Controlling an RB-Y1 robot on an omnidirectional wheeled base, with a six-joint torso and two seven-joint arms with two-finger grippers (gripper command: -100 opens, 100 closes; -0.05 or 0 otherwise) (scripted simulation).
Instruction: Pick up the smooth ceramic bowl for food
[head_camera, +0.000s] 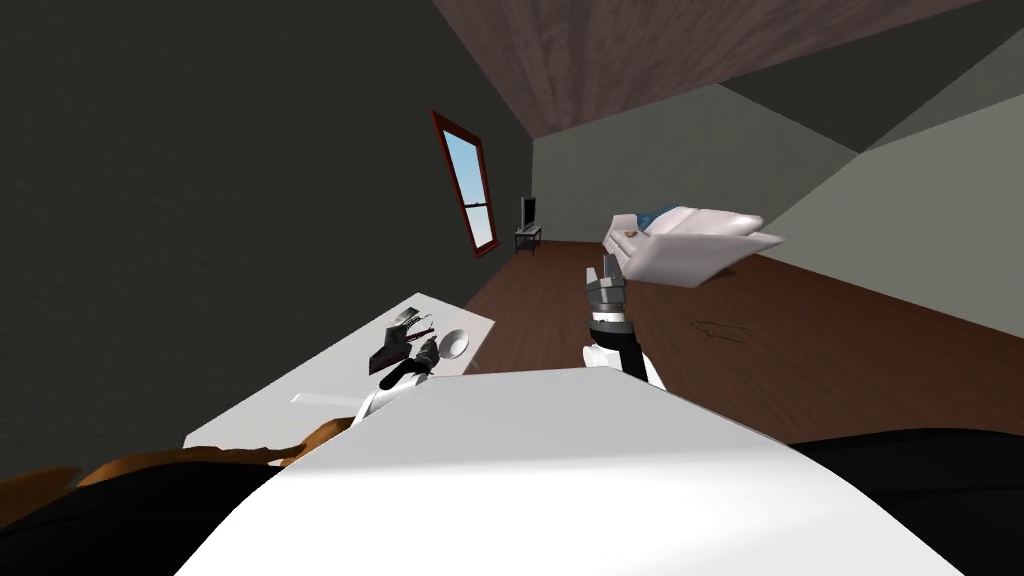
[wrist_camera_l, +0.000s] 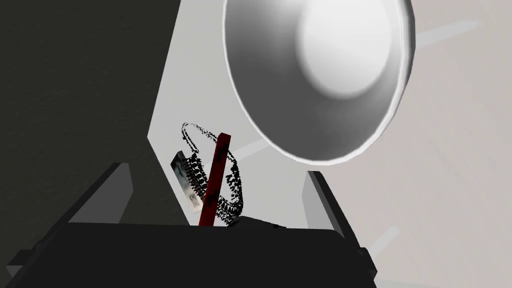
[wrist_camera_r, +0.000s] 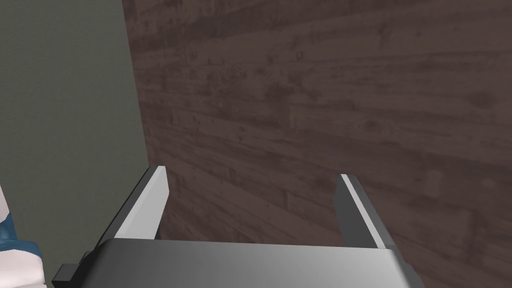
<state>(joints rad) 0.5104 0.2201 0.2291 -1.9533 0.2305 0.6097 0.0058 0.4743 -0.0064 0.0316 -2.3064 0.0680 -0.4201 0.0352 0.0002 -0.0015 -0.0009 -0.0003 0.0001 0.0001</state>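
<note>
Wood floor (head_camera: 800, 340): dark brown planks, running from the desk to the far wall. Desk (head_camera: 330, 380): white flat top, set against the dark wall. Couch (head_camera: 690, 250): white, with a blue cushion (head_camera: 657, 215), well apart from the desk. Window (head_camera: 470, 190): red frame, in the dark wall beyond the desk. Bowl (wrist_camera_l: 320, 80): smooth, pale grey-white, round, resting open side up on the desk near its far corner (head_camera: 455, 343); it lies just past the left tool's fingertips, nearer one finger than the other. Wiry object (wrist_camera_l: 212, 175): black speckled loops with a dark red bar, on the desk between the left tool's fingers and beside the bowl. Silvery block (wrist_camera_l: 182, 177): small, touching the wiry object. Left tool (wrist_camera_l: 218, 172): over the desk, fingers spread, gripping nothing. Right tool (wrist_camera_r: 254, 176): fingers spread and empty, held over the wood floor (head_camera: 607, 270).
</note>
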